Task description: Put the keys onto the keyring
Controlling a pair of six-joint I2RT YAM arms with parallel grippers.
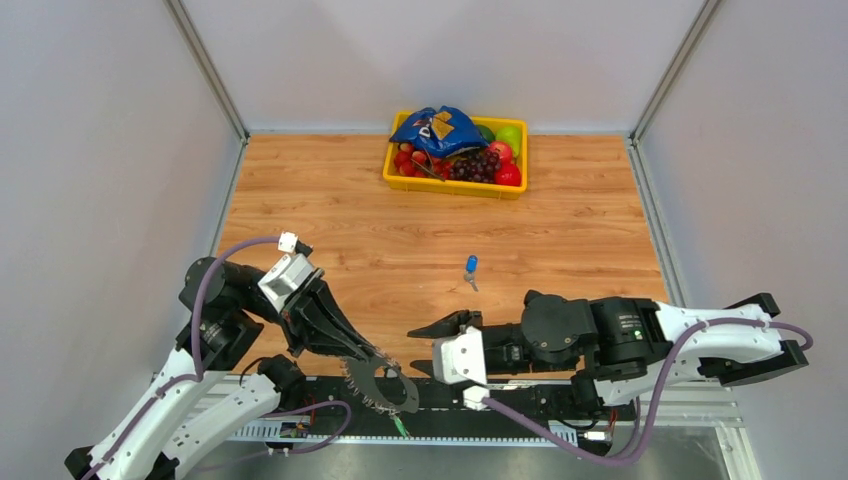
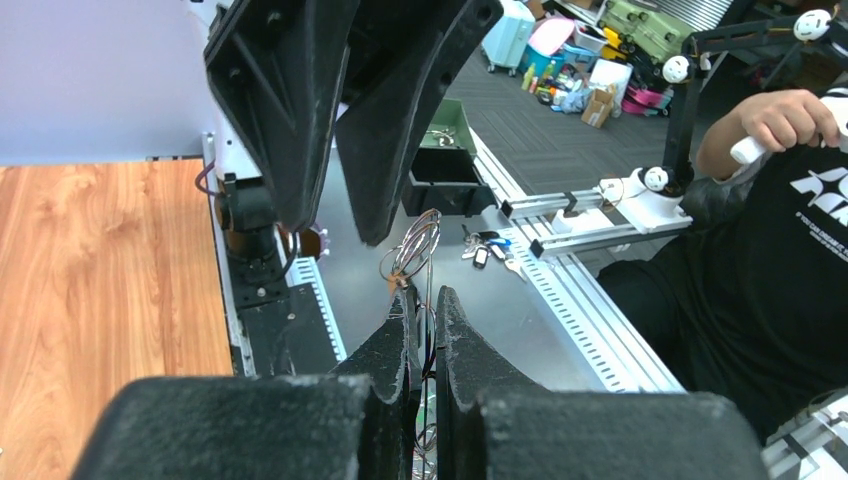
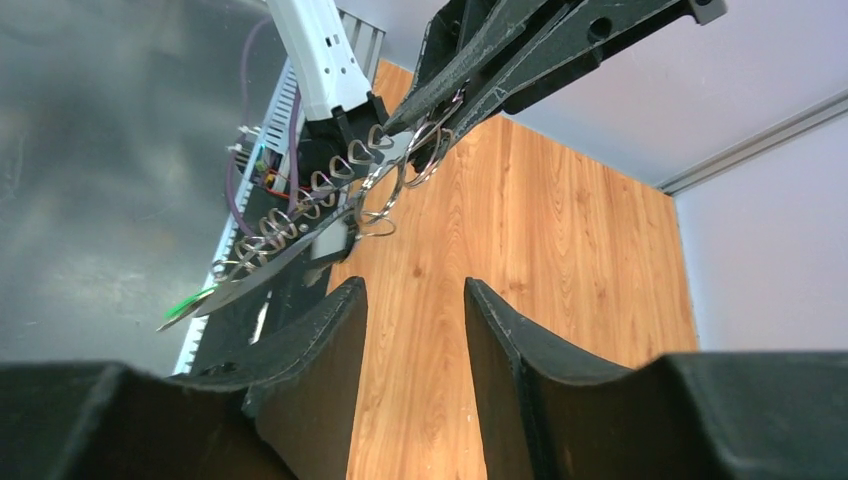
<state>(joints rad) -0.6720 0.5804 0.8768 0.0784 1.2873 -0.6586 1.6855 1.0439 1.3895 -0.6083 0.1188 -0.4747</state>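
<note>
From above, the left claw (image 1: 365,362) is clenched on the keyring (image 1: 362,388), which hangs just past its fingertips over the near edge of the table (image 1: 350,230). The hoop's outline is jagged with small wire loops. The right claw (image 1: 415,350) points at the ring from the other side, close to it but apart, with its fingers released. A blue-headed key (image 1: 470,268) lies alone on the wood beyond the right claw, well apart from both arms. A yellow basket (image 1: 455,186) of fruit sits far past it at the back.

In the left wrist view, the left claw (image 2: 427,300) has its two pads pressed together on thin wire loops of the keyring (image 2: 418,240), which rise just ahead of the tips. The right claw (image 2: 335,225) hangs above and beyond them, spread apart. Further out on the grey metal bench lies what may be a small cluster of keys (image 2: 487,250); it is too small to be sure. A person (image 2: 760,280) sits to the right.

In the right wrist view, the right claw (image 3: 412,290) stands parted with only bare wood between its fingers. Ahead and above, the left claw (image 3: 400,125) pinches the keyring (image 3: 340,195), whose wire loops trail down to the left and end in a green tip (image 3: 190,300).
</note>
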